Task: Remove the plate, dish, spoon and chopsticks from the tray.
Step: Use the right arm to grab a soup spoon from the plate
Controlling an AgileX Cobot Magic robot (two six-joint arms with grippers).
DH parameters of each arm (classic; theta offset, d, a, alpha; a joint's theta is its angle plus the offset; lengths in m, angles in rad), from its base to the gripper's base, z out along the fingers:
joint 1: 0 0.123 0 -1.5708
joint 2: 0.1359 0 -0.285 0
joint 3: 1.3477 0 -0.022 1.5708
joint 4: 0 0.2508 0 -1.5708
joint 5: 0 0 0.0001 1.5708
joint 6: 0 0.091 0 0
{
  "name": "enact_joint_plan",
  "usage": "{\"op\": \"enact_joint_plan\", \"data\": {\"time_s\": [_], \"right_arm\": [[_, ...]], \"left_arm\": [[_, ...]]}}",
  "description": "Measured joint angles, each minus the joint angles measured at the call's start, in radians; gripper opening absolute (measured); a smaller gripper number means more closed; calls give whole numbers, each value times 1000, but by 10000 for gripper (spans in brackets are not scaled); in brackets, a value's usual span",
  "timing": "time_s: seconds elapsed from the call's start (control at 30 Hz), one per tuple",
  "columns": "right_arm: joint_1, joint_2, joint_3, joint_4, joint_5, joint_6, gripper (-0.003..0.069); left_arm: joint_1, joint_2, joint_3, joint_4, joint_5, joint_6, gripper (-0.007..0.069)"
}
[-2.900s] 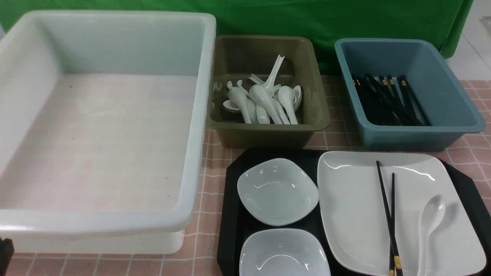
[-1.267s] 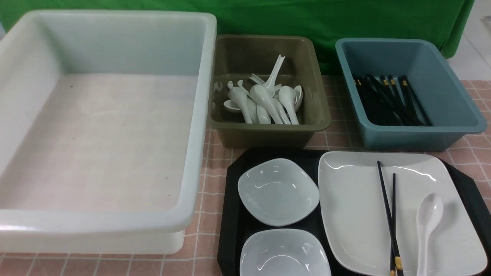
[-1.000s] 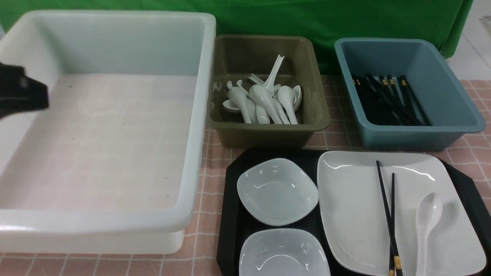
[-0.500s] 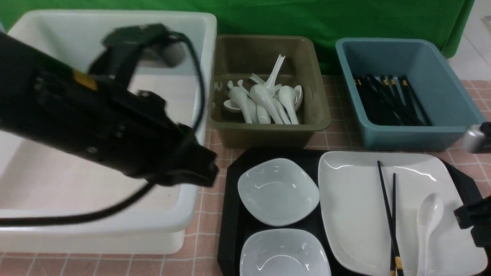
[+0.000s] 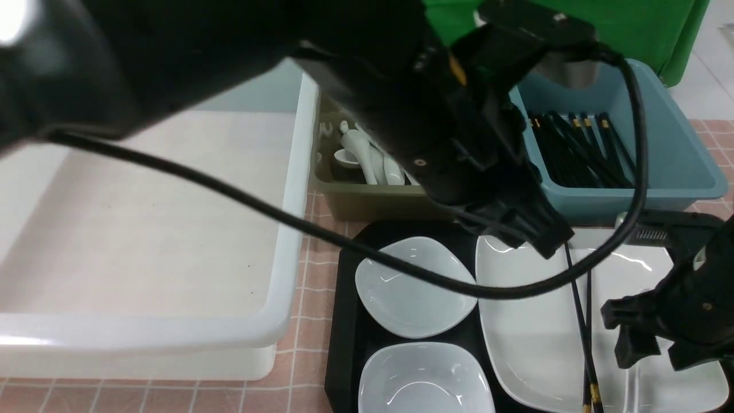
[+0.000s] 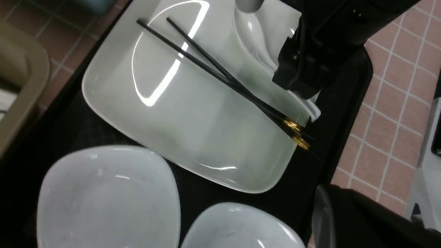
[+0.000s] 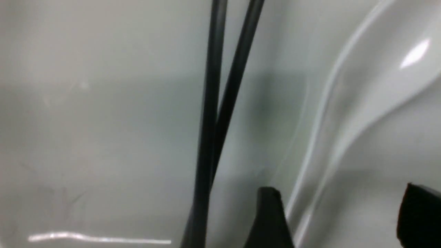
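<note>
My right tool point(image 5: 637, 358) just swung in, tips apart over the spoon point(image 7: 320, 144); left's point(image 5: 553, 241) shut, so spoon's probably first.

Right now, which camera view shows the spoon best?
The left wrist view: the spoon shows there from bowl to handle end, though partly covered. The front view shows mainly its handle, the bowl mostly hidden behind the right tool. The right wrist view is close but crops both ends.

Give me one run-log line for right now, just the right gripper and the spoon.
right gripper: open, over spoon handle | spoon: on plate
</note>
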Motion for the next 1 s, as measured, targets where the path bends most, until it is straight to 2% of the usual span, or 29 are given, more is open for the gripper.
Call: {"op": "enact_joint_plan", "data": {"time_s": [0.13, 0.27, 0.4, 0.5, 0.7, 0.83, 0.93, 1.0], "right_arm": [[0, 66, 0, 2, -38, 26, 527], [0, 99, -1, 3, -41, 30, 524], [0, 105, -5, -5, -37, 37, 365], [0, 107, -10, -4, -37, 39, 163], [0, 74, -8, 13, -38, 44, 171], [0, -40, -26, 21, -8, 31, 171], [0, -99, -87, 64, 40, -37, 171], [0, -119, -215, 163, 90, -155, 171]], "left_arm": [[0, 70, -16, 0, 2, 72, -3], [0, 99, -16, 6, 2, 81, -3], [0, 113, -16, 10, 1, 88, -3], [0, 113, -16, 14, 1, 87, -3], [0, 112, -17, 19, 6, 67, -3], [0, 87, -17, 106, 4, 24, -3], [1, 50, -17, 198, -16, -27, -3], [23, -9, -17, 281, -36, -79, -3]]}}
